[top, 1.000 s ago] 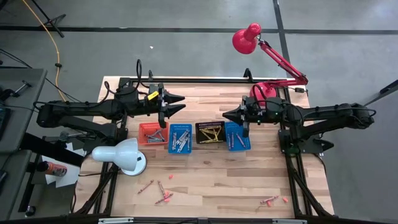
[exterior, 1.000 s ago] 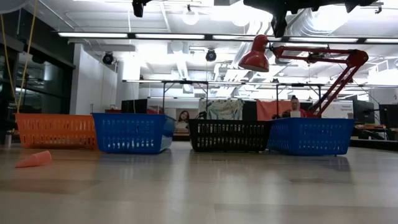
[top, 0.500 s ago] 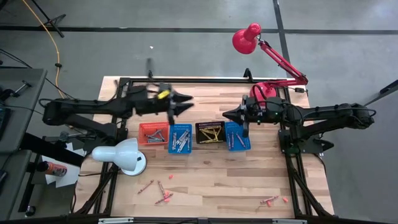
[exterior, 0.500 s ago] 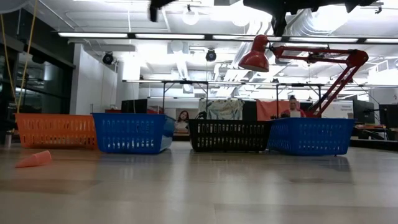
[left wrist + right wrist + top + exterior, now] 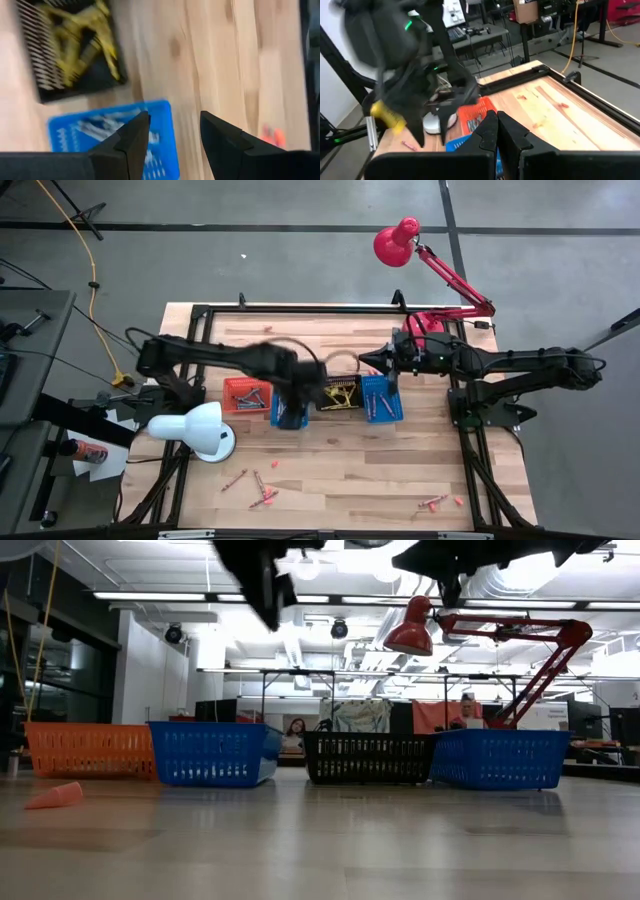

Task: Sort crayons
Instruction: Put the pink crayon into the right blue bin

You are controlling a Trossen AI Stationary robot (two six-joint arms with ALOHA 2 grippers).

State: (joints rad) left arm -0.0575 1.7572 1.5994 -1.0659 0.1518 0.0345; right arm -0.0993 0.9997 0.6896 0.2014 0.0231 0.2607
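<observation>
The overhead picture is evenly and brightly lit, with soft shadows on the pale wooden worktop (image 5: pixel 340 470), but the left arm (image 5: pixel 240 365) is smeared by motion blur above the baskets. From table height, ceiling strip lights (image 5: pixel 300 597) glare white, the near worktop surface is soft and out of focus, and dark blurred arm shapes hang along the upper edge. The left wrist picture is blurred, streaked across the blue basket (image 5: pixel 105 132) and the black basket (image 5: pixel 75 47); the right one is mostly sharp, with only the left arm smeared.

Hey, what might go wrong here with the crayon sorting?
The left gripper, open, hangs over the blue basket next to the black basket; coming down, it might clip a rim. Loose crayons lie near the table's front edge and might roll off if nudged.
</observation>
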